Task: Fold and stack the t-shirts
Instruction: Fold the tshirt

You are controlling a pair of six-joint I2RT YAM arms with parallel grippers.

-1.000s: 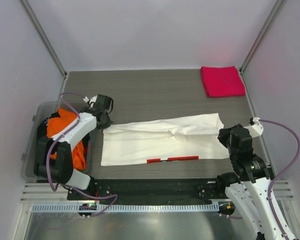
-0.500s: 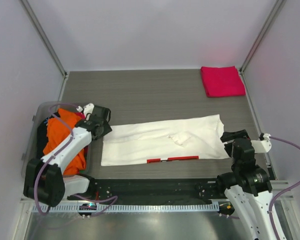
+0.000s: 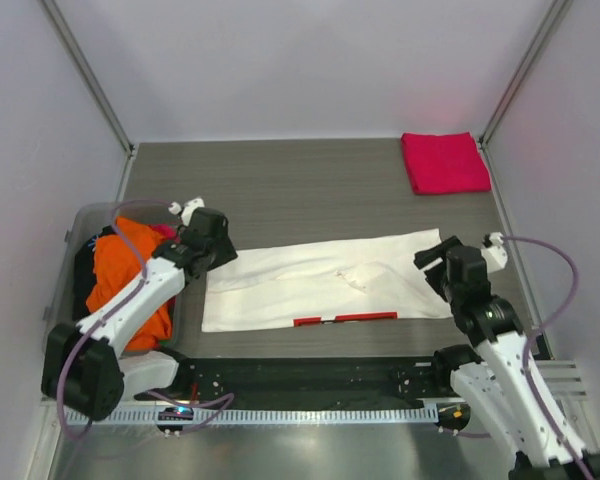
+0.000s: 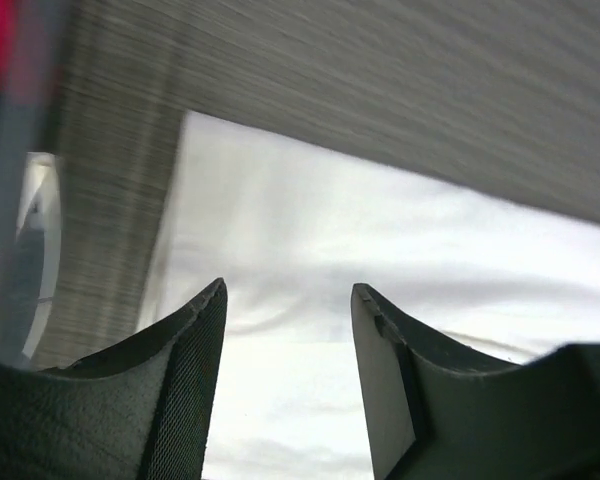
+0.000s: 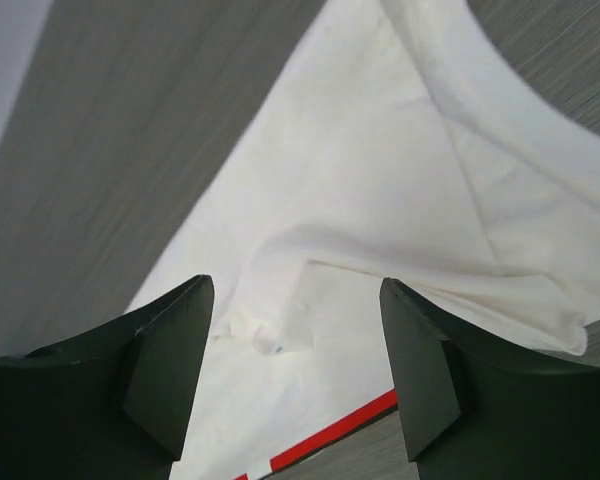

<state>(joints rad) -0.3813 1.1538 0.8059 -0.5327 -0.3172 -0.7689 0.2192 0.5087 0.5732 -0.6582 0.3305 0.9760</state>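
A white t-shirt (image 3: 325,280) lies folded into a long strip across the table, with a red band (image 3: 345,319) showing along its near edge. My left gripper (image 3: 223,255) hovers open over the strip's left end (image 4: 380,260), nothing between its fingers (image 4: 195,340). My right gripper (image 3: 435,268) is open above the right end (image 5: 360,180), also empty, with a small crumpled fold and the red band (image 5: 330,430) below it. A folded pink-red t-shirt (image 3: 444,162) rests at the back right corner. Orange (image 3: 130,270) and dark (image 3: 85,270) t-shirts fill the bin.
A clear plastic bin (image 3: 65,300) stands at the table's left edge, close beside my left arm; its rim (image 4: 20,230) shows in the left wrist view. Metal frame posts rise at both back corners. A black rail runs along the near edge.
Both grippers were shut at the white t-shirt's ends and have opened, letting the cloth go. The right gripper drew back, then came in over the right end; the left shifted slightly right.
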